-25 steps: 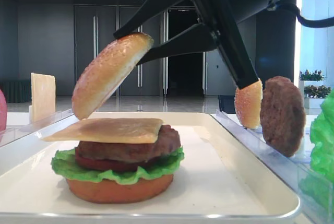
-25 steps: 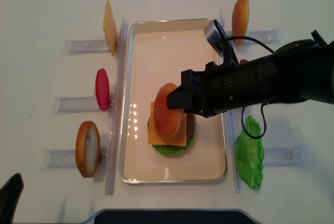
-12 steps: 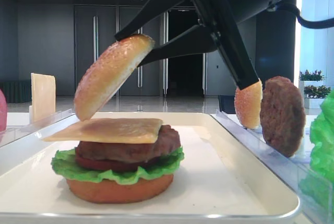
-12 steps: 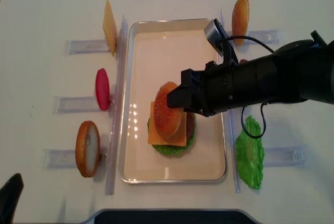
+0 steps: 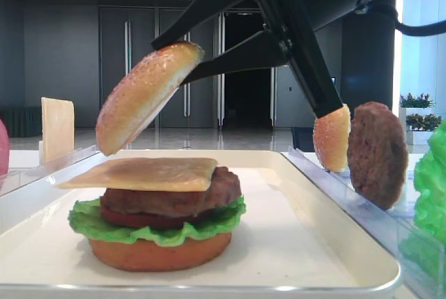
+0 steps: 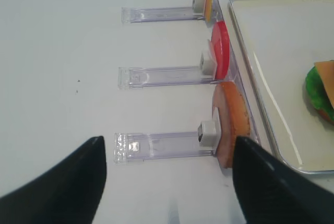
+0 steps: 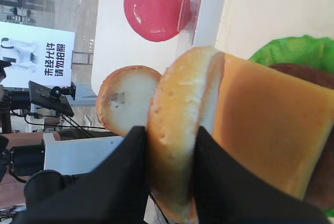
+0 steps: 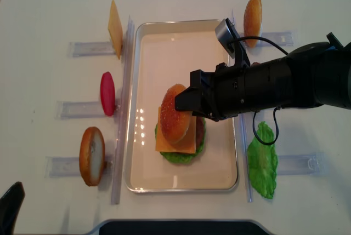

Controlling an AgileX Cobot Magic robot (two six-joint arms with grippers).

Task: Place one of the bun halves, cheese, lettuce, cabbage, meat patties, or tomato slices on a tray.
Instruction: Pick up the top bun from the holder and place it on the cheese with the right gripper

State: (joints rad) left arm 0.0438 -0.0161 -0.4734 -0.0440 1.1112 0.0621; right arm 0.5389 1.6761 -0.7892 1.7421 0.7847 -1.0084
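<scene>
Right wrist view: the only legible writing is on a white poster [image 7: 36, 51] at the far left, with dark Chinese characters too small to read reliably and a standing figure beside them. No brand marks show on the props.

The right gripper [image 7: 169, 174] pinches the bun top [image 7: 180, 130] between two matte black fingers [image 7: 122, 177], which press on its crust and its pale cut face. The bun is domed, golden-tan, with a finely speckled crust. In the high exterior view it hangs tilted, clear above the burger stack [image 5: 157, 212], its lower edge just above the cheese [image 5: 139, 172].

The stack sits on the tray [image 8: 148, 43], a white rectangle with rounded corners and a raised rim. From the base of the stack up: a smooth orange-brown bottom bun [image 5: 159, 251], ruffled bright green lettuce [image 5: 90, 222], a thin dark-red tomato slice [image 5: 122, 218], a rough dark-brown patty [image 5: 181, 198], then the flat square cheese slice.

Only the high exterior view shows these layers. The overhead view shows the layout instead: clear plastic racks on both sides of the tray, holding a spare cheese slice [image 8: 114, 28], a red slice [image 8: 107, 93] and a bun [image 8: 91, 155] to its left, another bun [image 8: 252, 18] and a lettuce leaf [image 8: 262, 161] to its right.

Left wrist view: the left gripper [image 6: 169, 182] hangs over bare table left of the tray, its jaws spread wide, holding nothing.
</scene>
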